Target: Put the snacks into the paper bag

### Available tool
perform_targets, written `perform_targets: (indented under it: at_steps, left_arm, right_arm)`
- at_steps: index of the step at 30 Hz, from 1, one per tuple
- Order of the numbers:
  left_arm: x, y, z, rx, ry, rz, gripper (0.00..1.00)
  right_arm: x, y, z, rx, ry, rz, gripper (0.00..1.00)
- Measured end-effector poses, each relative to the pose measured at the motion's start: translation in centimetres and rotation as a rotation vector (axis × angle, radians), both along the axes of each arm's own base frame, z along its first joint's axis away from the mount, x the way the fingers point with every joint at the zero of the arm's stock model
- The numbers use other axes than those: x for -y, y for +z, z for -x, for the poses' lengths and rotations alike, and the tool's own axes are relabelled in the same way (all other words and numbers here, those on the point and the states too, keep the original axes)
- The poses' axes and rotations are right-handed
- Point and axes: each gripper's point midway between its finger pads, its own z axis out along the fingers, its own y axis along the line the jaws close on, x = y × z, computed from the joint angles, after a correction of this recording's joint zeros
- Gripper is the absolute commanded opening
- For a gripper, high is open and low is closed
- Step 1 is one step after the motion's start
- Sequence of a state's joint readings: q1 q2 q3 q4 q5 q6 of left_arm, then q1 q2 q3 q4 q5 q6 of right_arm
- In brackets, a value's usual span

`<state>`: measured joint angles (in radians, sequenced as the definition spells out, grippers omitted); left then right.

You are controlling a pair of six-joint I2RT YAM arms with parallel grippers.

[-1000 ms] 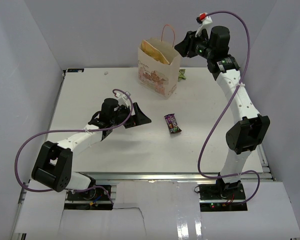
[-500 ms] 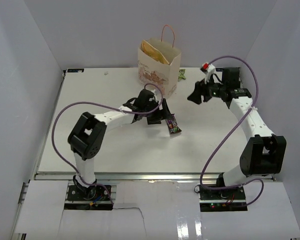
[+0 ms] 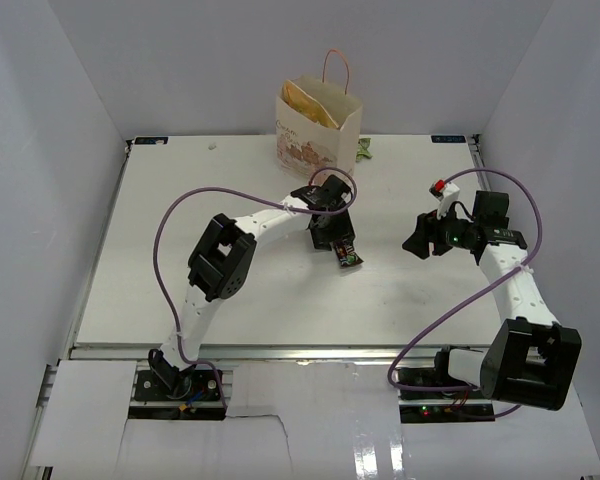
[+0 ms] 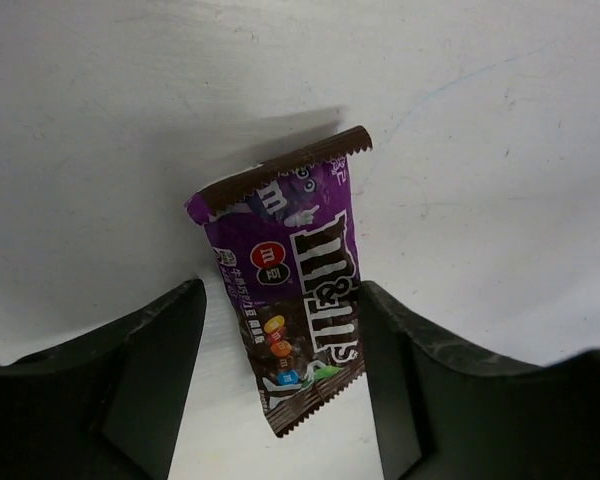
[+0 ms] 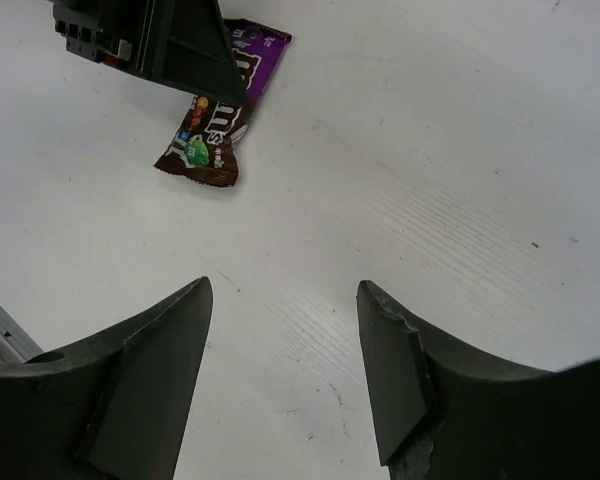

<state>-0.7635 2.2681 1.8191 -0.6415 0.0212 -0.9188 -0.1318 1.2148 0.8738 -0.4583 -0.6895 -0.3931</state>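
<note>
Paper bag [image 3: 318, 150] is standing upright at the far side of the table [image 3: 180, 220], with the yellow-tan chip bag [image 3: 310, 104] showing in its mouth, so one snack is looking done. Purple M&M's pack [image 4: 295, 300] is lying flat on the table, well short of the bag. Left gripper [image 4: 280, 300] is hanging over it, jaws spread and straddling the pack, not yet pinching. Right gripper [image 5: 285, 290] is hovering off to the side, jaws spread, carrying nothing. The other two yellow packets are not showing anywhere; cannot tell whether they are sitting inside the bag. Small green scrap [image 3: 364, 150] is lying just beside the bag's right corner. Nothing is blocking the run to the bag, though the orange handle [image 3: 335, 65] is arching over its mouth
</note>
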Motion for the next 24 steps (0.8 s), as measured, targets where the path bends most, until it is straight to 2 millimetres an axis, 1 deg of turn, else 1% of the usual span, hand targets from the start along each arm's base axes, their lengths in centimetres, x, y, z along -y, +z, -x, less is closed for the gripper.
perform_targets:
  at_steps: [1,2,6,7,9,13,15,17,19,21,23,24]
  left_arm:
    - [0.0,-0.2,0.0,-0.003,0.002,-0.014,0.66]
    - [0.0,-0.3,0.0,-0.004,0.002,-0.026,0.58]
    - [0.0,-0.9,-0.1,-0.002,-0.003,-0.067,0.38]
    - [-0.2,-1.0,-0.1,-0.001,-0.004,-0.076,0.3]
    - [-0.4,-1.1,-0.1,0.002,-0.01,-0.09,0.27]
    - [-0.5,-0.9,-0.1,0.022,-0.042,-0.102,0.24]
    - [-0.5,-0.5,0.0,0.044,-0.076,-0.108,0.24]
    - [-1.0,0.0,0.4,0.072,-0.128,-0.123,0.24]
    - [-2.0,1.1,1.1,0.106,-0.19,-0.145,0.27]
    - [-2.8,3.4,1.4,0.162,-0.247,-0.155,0.27]
    - [-2.9,7.3,0.6,0.264,-0.279,-0.133,0.27]
    - [-2.8,9.7,0.0,0.323,-0.285,-0.113,0.27]
  right_arm:
    - [0.0,-0.1,0.1,-0.001,0.001,-0.002,0.66]
    - [0.0,-0.2,0.1,-0.004,0.0,-0.004,0.66]
    - [-0.1,-0.2,0.1,-0.001,-0.001,-0.015,0.66]
    - [-0.1,-0.2,0.1,0.0,0.0,-0.018,0.66]
    - [-0.2,-0.3,0.1,-0.001,0.0,-0.022,0.66]
    - [-0.3,-0.4,0.4,-0.001,0.002,-0.026,0.66]
    - [-0.3,-0.4,0.5,0.0,0.003,-0.026,0.66]
    - [-0.3,-0.3,0.5,0.005,0.004,-0.026,0.66]
    - [-0.3,-0.3,0.4,0.009,0.007,-0.027,0.66]
    - [-0.3,-0.2,0.4,0.014,0.008,-0.026,0.66]
    - [-0.4,-0.1,0.2,0.022,0.01,-0.028,0.66]
    - [-0.4,-0.1,0.2,0.024,0.011,-0.029,0.65]
